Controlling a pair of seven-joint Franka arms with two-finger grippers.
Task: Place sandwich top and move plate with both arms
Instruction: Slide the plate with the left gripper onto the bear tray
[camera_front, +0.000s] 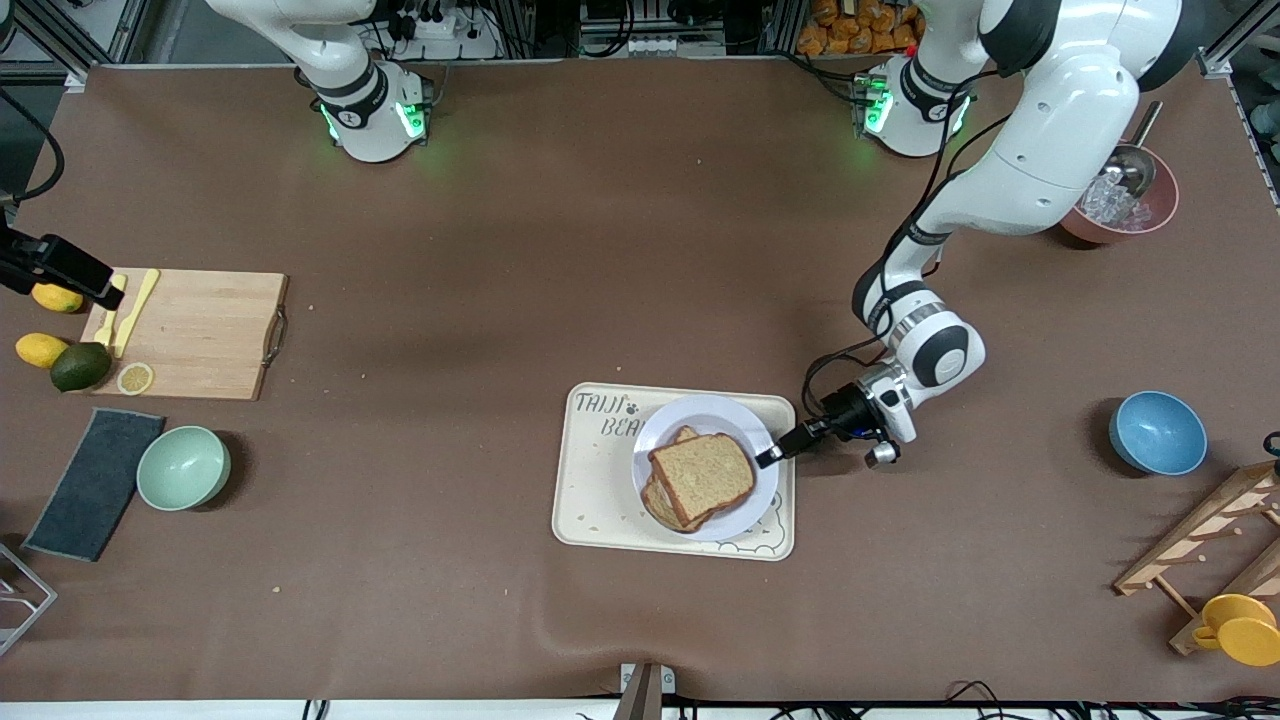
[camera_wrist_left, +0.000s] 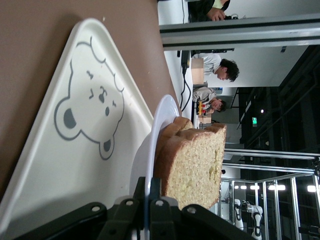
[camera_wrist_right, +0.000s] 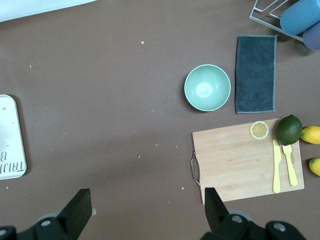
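The sandwich top (camera_front: 705, 475), a light brown bread slice with darker crust, lies on another slice on the plate (camera_front: 700, 415). The pale round plate is held up above a cream tray (camera_front: 590, 480) with a bear drawing. My left gripper (camera_front: 768, 458) is shut on the plate's rim at the side toward the left arm's end. In the left wrist view its fingers (camera_wrist_left: 150, 182) pinch the rim (camera_wrist_left: 162, 107) with the sandwich top (camera_wrist_left: 197, 170) just past them, over the tray (camera_wrist_left: 75, 165). My right gripper (camera_wrist_right: 146, 195) is open and empty, high over bare table.
A wooden cutting board (camera_front: 200, 330) with a yellow knife, lemons and a lime, a green bowl (camera_front: 183, 467) and a dark cloth (camera_front: 95, 485) lie toward the right arm's end. A blue bowl (camera_front: 1157, 432) and a wooden rack (camera_front: 1220, 540) lie toward the left arm's end.
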